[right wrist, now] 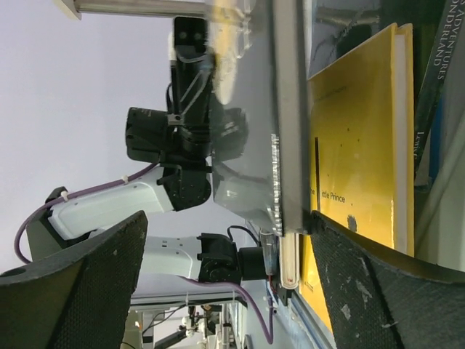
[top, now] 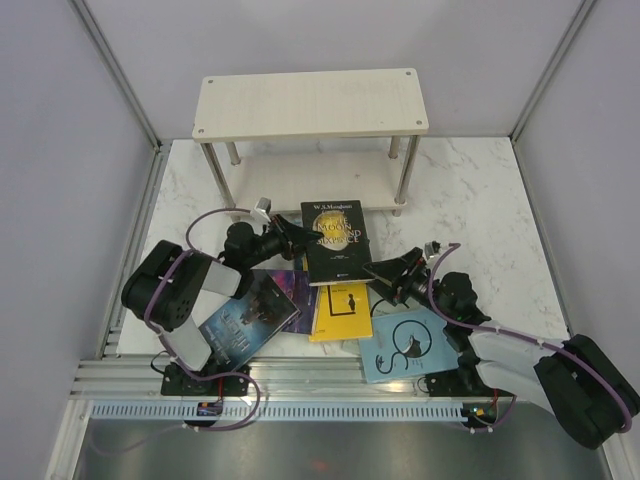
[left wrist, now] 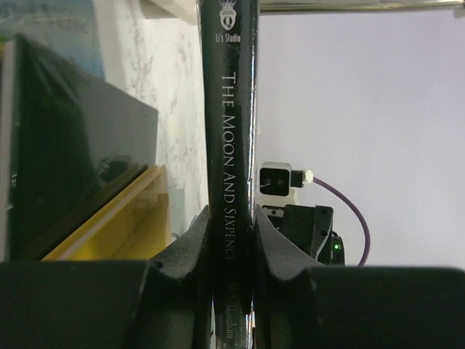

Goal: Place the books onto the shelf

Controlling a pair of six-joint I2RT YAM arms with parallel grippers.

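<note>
On the left, the left arm (top: 170, 290) was bent in over the white marble table (top: 480, 200). Just beside it, a dark blue fantasy book (top: 243, 315) lay flat at the near side. A purple book (top: 296, 292) peeked out from under its right edge. The left pincer (top: 302, 240) was pinching the dark green book (top: 335, 243) by its spine. In the left wrist view, one black finger (left wrist: 190, 251) pressed on each side of that spine, and the words "The Moon and Sixpence" ran down it. The dark green book was in the middle of the table with its cover facing up. It was just in front of the shelf (top: 310, 103), not on it. The shelf stood at the far middle, two pale wood boards on silver legs. The near end of the dark green book hung over the far end of the yellow book (top: 342, 312), which lay flat on the table. The right pincer (top: 375, 281) was at the dark green book's near right corner, spread wide. In the right wrist view its fingers (right wrist: 80, 291) stood far apart with the book's edge between them. I could not tell if they touched it. On the near right, a pale blue book with a black cat (top: 405, 345) lay flat, right beside the right arm (top: 520, 355).
</note>
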